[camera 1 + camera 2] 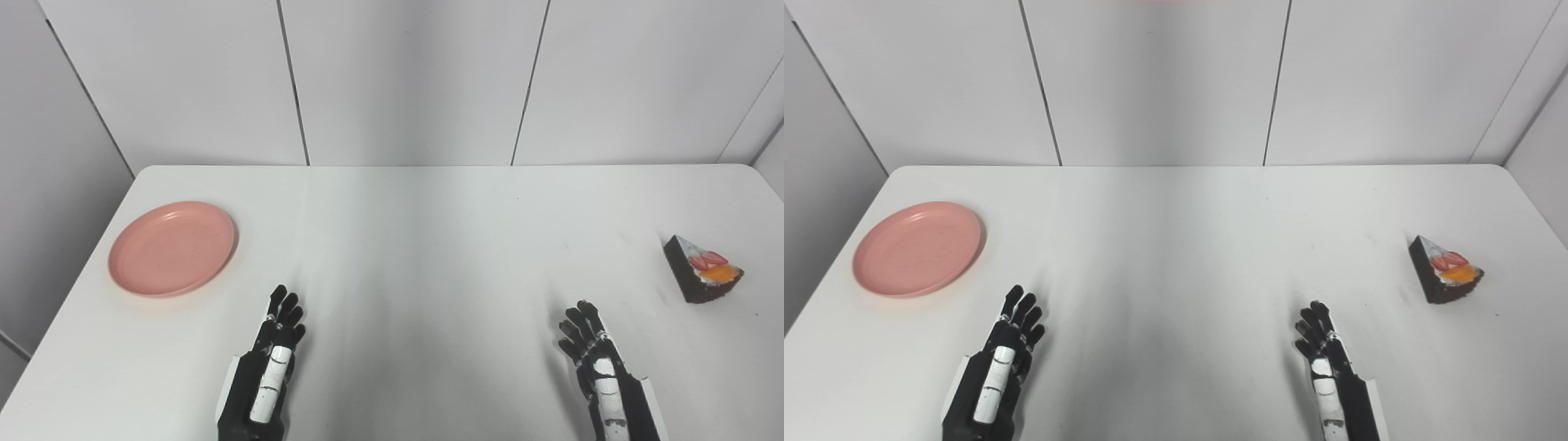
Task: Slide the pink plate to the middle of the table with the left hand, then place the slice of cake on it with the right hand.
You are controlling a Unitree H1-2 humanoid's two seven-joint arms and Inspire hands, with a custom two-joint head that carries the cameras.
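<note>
A pink plate [173, 248] lies empty on the white table [416, 245] at its left side. A slice of chocolate cake [702, 269] with strawberry and orange on top sits near the right edge. My left hand [269, 367] rests near the front edge, below and right of the plate, open and empty, fingers pointing away. My right hand [597, 367] rests near the front edge, left of and nearer than the cake, open and empty. Neither hand touches anything. The plate [917, 248] and cake [1445, 271] also show in the right eye view.
White wall panels [404, 79] stand right behind the table's far edge. The table's left and right edges lie close to the plate and the cake. Bare tabletop lies between the two hands.
</note>
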